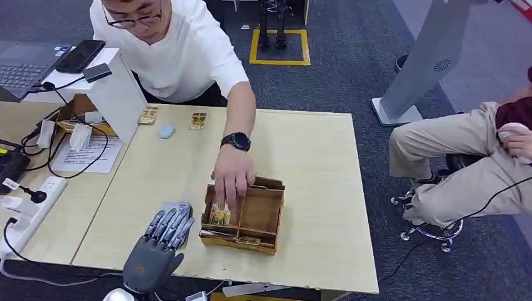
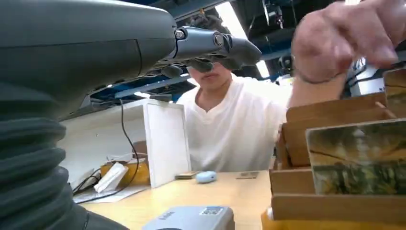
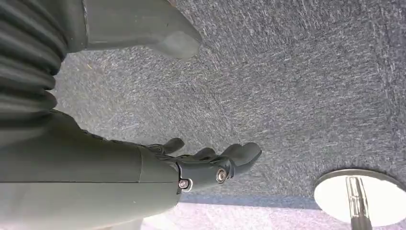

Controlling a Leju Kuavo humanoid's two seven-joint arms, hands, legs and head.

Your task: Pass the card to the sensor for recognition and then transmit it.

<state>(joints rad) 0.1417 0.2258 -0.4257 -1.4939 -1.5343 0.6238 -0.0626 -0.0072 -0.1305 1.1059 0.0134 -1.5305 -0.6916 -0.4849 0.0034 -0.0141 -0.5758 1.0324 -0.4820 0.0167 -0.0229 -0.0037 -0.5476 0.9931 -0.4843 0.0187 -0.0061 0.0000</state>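
Head view shows the robot's left hand [image 1: 160, 241] stretched flat over the near edge of a pale wooden table [image 1: 313, 163], fingers straight and slightly spread, holding nothing, their tips over a small grey sensor [image 1: 175, 207] at about 7 o'clock from the table's centre. Just beside the sensor, toward 3 o'clock, stands a brown compartmented card box [image 1: 251, 219]; a person in a white shirt [image 1: 182, 56], leaning in from 12 o'clock, reaches a hand [image 1: 233, 179] with a dark wristwatch [image 1: 236, 141] into the box's far-left compartment, fingers above a card [image 1: 219, 214] lying there. More cards lie flat toward the far edge at 11 o'clock, flanking a small pale blue round object [image 1: 166, 130]. A white stand [image 1: 119, 94] with a laptop and phone on top sits at 10 o'clock, cables and a power strip [image 1: 28, 210] trailing at 9 o'clock. A second person in beige trousers [image 1: 452, 163] sits on a stool off the table at 3 o'clock. From the left wrist, the fingers [image 2: 215, 45] reach over the sensor [image 2: 191, 218], with a pictured card [image 2: 356, 155] upright in the box's near slot. From the right wrist, the right hand [image 3: 210, 165] hangs over grey carpet [image 3: 287, 72], fingers loosely curled and apart, gripping nothing, near a round metal base [image 3: 359, 196].
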